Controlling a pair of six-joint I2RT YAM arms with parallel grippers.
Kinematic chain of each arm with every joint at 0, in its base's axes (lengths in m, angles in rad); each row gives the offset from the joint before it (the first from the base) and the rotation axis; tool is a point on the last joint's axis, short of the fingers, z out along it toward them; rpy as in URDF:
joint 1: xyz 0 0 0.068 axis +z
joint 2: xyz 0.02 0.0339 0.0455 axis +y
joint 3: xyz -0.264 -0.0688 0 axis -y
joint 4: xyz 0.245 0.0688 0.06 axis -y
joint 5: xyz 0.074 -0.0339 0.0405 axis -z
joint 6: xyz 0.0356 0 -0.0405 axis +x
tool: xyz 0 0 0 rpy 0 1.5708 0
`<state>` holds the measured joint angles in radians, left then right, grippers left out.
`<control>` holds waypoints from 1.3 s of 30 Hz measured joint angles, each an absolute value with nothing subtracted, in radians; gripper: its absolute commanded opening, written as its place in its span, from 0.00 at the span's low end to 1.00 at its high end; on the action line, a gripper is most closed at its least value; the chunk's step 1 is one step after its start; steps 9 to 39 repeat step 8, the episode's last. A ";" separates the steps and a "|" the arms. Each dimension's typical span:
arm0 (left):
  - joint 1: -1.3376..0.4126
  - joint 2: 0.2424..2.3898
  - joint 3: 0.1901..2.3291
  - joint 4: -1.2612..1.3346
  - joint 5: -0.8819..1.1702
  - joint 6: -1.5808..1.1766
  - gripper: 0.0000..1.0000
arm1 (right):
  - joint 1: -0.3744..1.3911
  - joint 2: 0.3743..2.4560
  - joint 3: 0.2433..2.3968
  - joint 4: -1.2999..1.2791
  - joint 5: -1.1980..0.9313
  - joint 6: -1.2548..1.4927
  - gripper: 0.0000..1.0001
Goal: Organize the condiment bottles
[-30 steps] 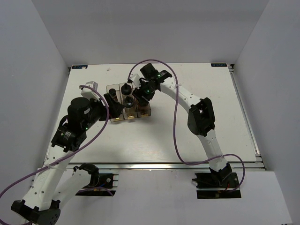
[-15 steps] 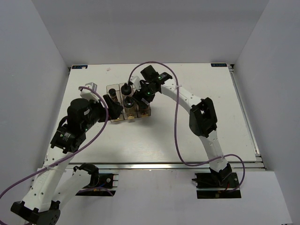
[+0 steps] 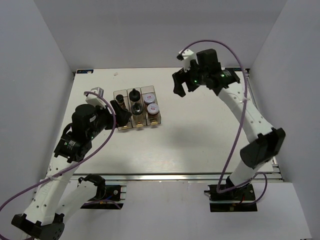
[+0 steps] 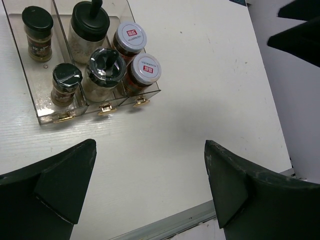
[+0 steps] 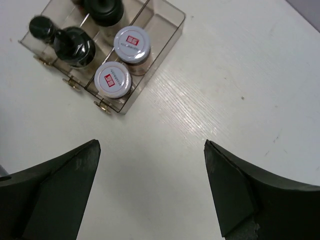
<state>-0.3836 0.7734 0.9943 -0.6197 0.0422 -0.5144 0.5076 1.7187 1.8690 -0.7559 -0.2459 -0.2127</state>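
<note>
Six condiment bottles stand in a clear three-compartment rack [image 3: 150, 89]. Its left compartment holds two small black-capped bottles [image 4: 37, 17] [image 4: 65, 75] with brown contents. The middle holds two larger black-topped jars [image 4: 90, 20] [image 4: 106, 62] with pale contents. The right holds two white-lidded jars [image 4: 129, 36] [image 4: 145, 68] with reddish contents, also seen in the right wrist view [image 5: 131, 41] [image 5: 112, 78]. My left gripper [image 3: 120, 111] [image 4: 150, 165] is open and empty, just left of the rack. My right gripper [image 3: 181, 85] [image 5: 150, 165] is open and empty, raised to the right of the rack.
The rack [image 4: 45, 107] has small brass latches on its near side [image 5: 165, 25]. A small grey block [image 3: 98, 92] is part of my left gripper, left of the rack. The table's metal front rail [image 3: 175, 176] runs along the near edge.
My right arm has lifted off the rack and swung up and to the back right, empty. Both white-lidded jars now show in the right compartment. The left arm has barely moved.
</note>
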 measured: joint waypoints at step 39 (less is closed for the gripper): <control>-0.384 0.805 1.000 -0.590 0.068 -0.513 0.98 | 0.518 1.501 1.620 -0.662 -0.132 -0.128 0.90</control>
